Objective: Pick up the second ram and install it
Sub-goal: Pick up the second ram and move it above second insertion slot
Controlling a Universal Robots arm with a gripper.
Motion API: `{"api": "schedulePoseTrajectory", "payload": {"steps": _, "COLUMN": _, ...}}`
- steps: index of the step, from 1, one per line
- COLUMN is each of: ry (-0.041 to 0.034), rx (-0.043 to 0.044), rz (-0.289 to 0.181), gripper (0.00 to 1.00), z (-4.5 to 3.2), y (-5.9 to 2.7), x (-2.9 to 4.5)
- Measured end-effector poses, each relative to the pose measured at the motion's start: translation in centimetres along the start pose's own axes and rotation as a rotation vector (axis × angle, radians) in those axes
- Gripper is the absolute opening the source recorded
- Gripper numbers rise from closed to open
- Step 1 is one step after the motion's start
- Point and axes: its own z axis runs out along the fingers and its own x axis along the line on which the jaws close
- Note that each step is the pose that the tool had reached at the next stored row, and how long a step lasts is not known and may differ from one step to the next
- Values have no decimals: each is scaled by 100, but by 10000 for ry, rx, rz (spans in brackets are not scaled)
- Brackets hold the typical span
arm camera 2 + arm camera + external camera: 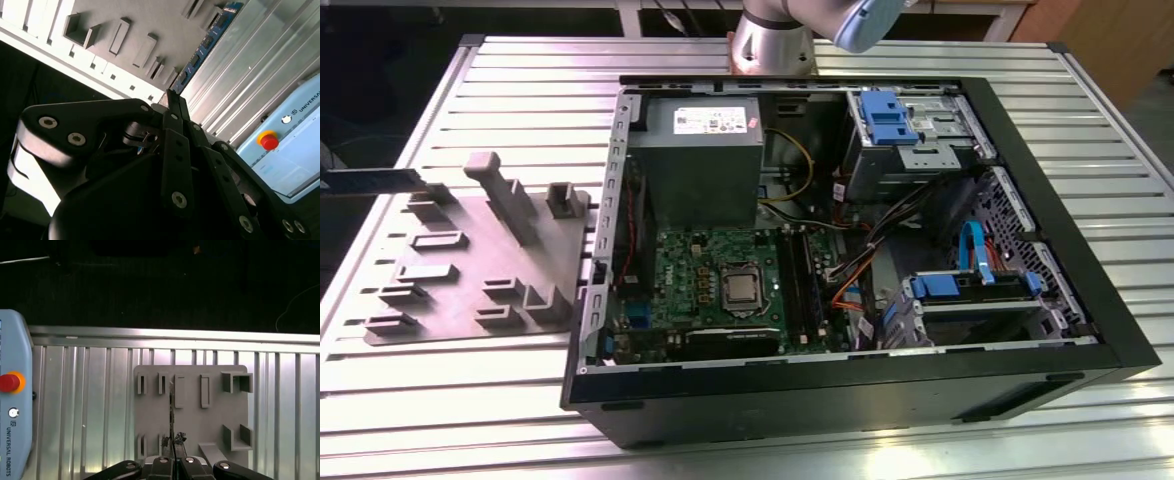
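Note:
The second ram (206, 41) is a thin blue strip with dark chips, and my gripper (170, 100) is shut on one end of it. In the first wrist view the second ram (171, 410) shows edge-on as a thin dark line running out from the gripper (173, 454) over the grey holder plate (190, 425). In the exterior view the second ram (374, 180) hangs at the exterior view's far left, just above the plate's (467, 280) far corner. The open computer case (854, 400) holds the green motherboard (720, 285).
The grey plate carries several raised holders (500, 195). A light blue teach pendant (12, 405) with a red stop button (268, 141) lies on the slatted metal table (480, 400). Inside the case are a grey power-supply box (698, 160), cables (847, 270) and blue drive brackets (887, 115).

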Motion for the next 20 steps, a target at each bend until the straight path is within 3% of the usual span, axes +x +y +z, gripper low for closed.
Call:
{"api": "schedulePoseTrajectory", "payload": {"steps": 4, "ry": -1, "rx": 1, "rz": 0, "gripper": 11, "z": -156, "y": 5, "x": -4}}
{"api": "schedulePoseTrajectory", "payload": {"steps": 9, "ry": 0, "rx": 1, "rz": 1, "gripper": 11, "z": -279, "y": 8, "x": -7}}
{"api": "schedulePoseTrajectory", "payload": {"steps": 20, "ry": 0, "rx": 0, "rz": 0, "gripper": 11, "z": -290, "y": -27, "x": -6}}
